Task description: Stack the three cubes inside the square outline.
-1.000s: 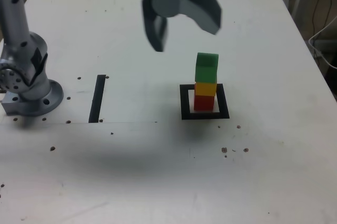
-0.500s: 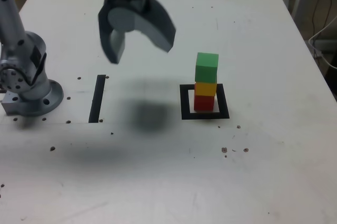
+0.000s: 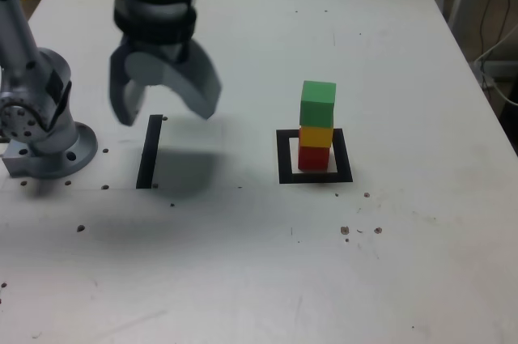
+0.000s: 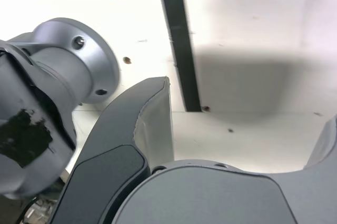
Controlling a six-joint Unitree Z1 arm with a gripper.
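Green-topped cube stack [image 3: 316, 125] stands well apart from the empty, wide-open gripper [image 3: 164, 109].

Robotics lab: arm base [image 3: 44, 129] bolted to white table [image 3: 405, 263], tape markings, cables at edge.

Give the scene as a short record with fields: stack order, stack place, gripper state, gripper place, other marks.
stack order: green cube on yellow cube on red cube
stack place: inside the square outline
gripper state: gripper open, jaws holding nothing
gripper place: above the black stripe, clear of the stack, toward the exterior view's left
other marks: arm base at that view's left edge
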